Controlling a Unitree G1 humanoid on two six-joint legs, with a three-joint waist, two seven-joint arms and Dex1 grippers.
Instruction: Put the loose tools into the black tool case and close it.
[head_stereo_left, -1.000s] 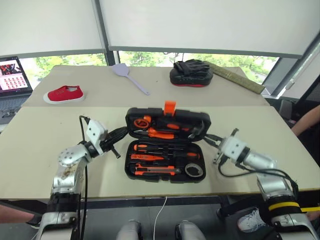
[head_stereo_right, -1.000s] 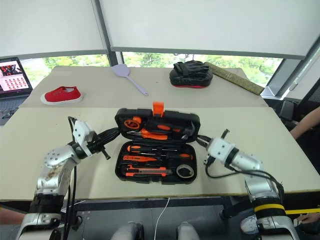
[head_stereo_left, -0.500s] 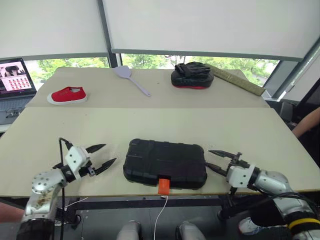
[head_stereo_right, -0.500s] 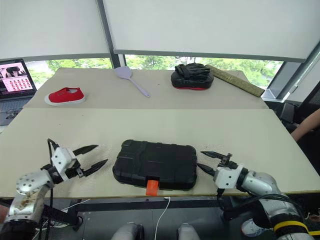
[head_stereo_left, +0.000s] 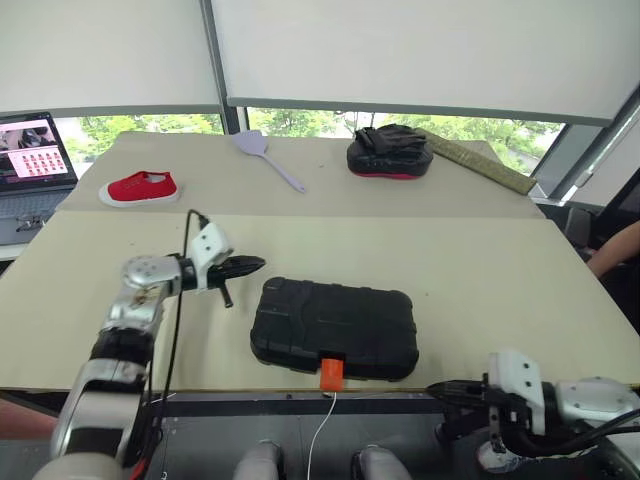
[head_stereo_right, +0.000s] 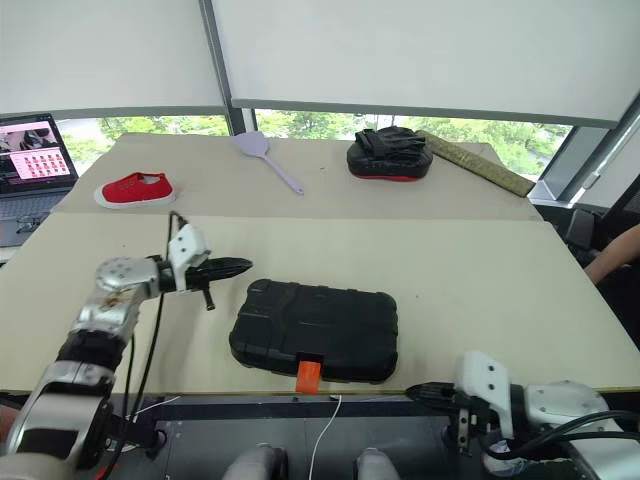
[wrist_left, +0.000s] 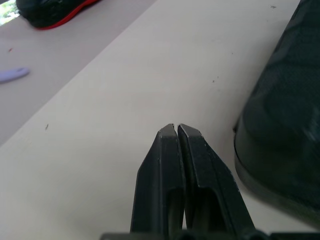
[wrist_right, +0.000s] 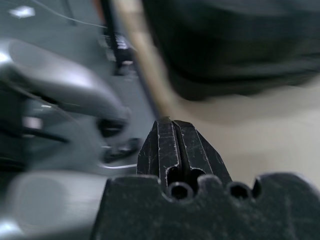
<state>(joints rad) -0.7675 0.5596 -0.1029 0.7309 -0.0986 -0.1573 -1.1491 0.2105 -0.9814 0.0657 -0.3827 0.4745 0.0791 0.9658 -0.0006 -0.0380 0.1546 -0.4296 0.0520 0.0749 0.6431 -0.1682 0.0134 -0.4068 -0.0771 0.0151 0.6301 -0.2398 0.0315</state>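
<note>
Presently, one black tool case (head_stereo_left: 334, 327), lid down, flat on the near table (head_stereo_left: 500, 270) close to its front edge, well apart from everything on the far table. Orange latch (head_stereo_left: 331, 372) hangs over the front edge, apparently not pressed home; no loose tools lie on either table, so they are judged to be inside.

Left gripper (head_stereo_left: 250, 266): fingers pressed together, holding nothing, hovering just beside the case's far left corner, tips aimed toward it. Judged placement: clear of the lid, within reach for a press or nudge.

Right gripper (head_stereo_right: 418, 393): fingers together, empty, low beyond the table's front edge, off the case's near right corner. Judged placement: drawn off the work, or lining up on the latch side; which of the two cannot be told.

Far table, not part of the task: lilac fly swatter (head_stereo_left: 263, 155), red shoe (head_stereo_left: 140, 187), black-and-red padded mitt (head_stereo_left: 389, 150). Laptop (head_stereo_left: 32, 160) at far left.

Remaining step, by judgement: fasten the latch.
</note>
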